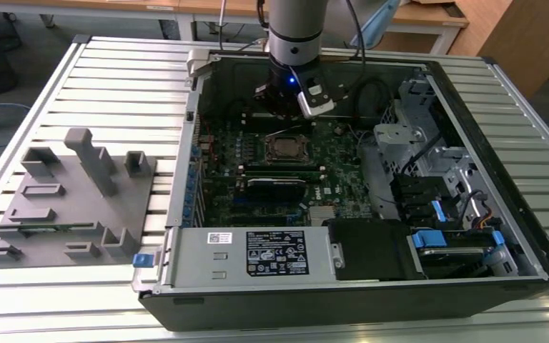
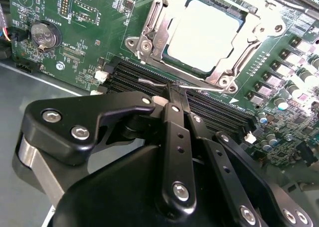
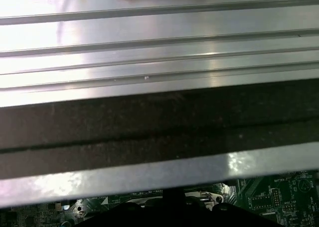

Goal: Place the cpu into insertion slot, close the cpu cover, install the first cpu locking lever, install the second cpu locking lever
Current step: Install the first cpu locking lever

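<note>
The cpu point(image 2: 206, 34) lies flat in the insertion slot point(image 2: 175, 63) on the green board, its pale metal top showing through the window of the cpu cover point(image 2: 149, 25), which lies down over it. A thin locking lever point(image 2: 149, 81) runs along the socket's near side. My gripper point(image 2: 174, 91) is shut, its black fingertips meeting right at that lever's end; whether they touch it I cannot tell. In the exterior view the gripper point(image 1: 282, 116) hangs inside the open computer case, just behind the cpu point(image 1: 285, 148).
Black memory slots point(image 2: 219, 115) lie beneath the fingers, with a coin battery point(image 2: 45, 35) off to one side. A labelled power supply box point(image 1: 255, 254), a drive cage point(image 1: 427, 164) and the case wall point(image 3: 159, 117) hem in the board. A grey fixture point(image 1: 65, 200) stands on the slatted table.
</note>
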Action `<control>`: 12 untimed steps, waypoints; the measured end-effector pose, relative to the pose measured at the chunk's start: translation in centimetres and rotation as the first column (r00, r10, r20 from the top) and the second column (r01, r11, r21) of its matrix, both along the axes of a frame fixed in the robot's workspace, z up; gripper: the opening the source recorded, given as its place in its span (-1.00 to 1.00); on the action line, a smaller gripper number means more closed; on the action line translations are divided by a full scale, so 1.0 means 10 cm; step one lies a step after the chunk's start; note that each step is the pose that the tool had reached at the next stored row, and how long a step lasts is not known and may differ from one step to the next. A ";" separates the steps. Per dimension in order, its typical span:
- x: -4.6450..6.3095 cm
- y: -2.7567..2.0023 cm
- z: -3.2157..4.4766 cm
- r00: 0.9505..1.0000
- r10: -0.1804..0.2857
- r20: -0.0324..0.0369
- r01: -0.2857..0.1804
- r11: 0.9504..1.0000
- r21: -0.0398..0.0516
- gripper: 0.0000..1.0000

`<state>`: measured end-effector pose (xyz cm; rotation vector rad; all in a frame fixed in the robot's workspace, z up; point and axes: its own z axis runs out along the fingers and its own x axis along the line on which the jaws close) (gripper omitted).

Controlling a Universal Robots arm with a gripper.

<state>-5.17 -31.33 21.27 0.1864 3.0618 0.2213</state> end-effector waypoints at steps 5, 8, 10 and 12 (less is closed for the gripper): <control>0.00 -0.001 -0.003 0.999 -0.032 0.000 0.032 0.999 0.000 -0.79; 0.00 0.000 -0.006 0.998 -0.056 0.000 0.056 0.998 0.000 -0.79; 0.00 0.000 -0.007 0.997 -0.076 0.000 0.076 0.997 0.000 -0.79; 0.00 0.000 -0.008 0.996 -0.093 0.000 0.093 0.996 0.000 -0.79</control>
